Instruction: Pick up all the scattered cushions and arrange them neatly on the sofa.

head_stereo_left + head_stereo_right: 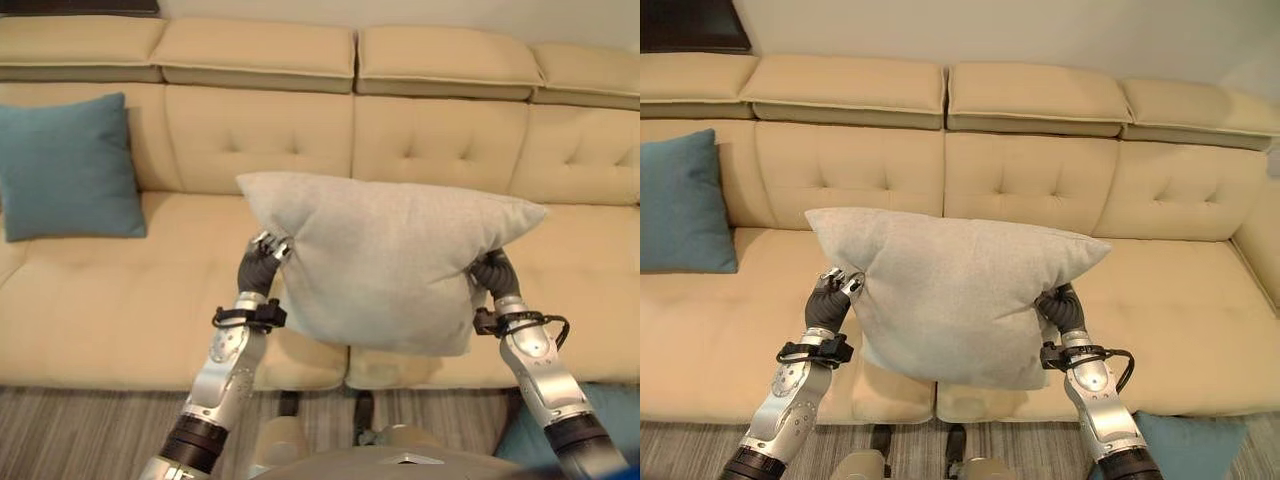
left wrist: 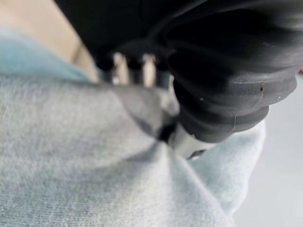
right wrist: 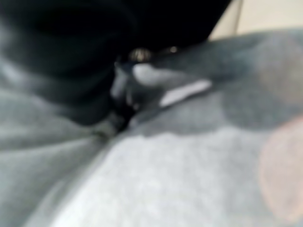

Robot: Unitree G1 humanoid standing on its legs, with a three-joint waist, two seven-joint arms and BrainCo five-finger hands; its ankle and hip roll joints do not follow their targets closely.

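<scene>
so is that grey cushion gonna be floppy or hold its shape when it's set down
Probably soft but shape-holding: the grey cushion stays plump and square while the left hand and right hand grip its sides. The cloth puckers at each grip, so it should squash easily. It likely won't roll, but may slump on the sofa.

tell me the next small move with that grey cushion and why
Probably carry the grey cushion forward and lower it onto the sofa seat. The left hand and right hand grip its two sides and hold it up in front of the bare middle seat, while the teal cushion already leans against the backrest on the robot's left.
</scene>
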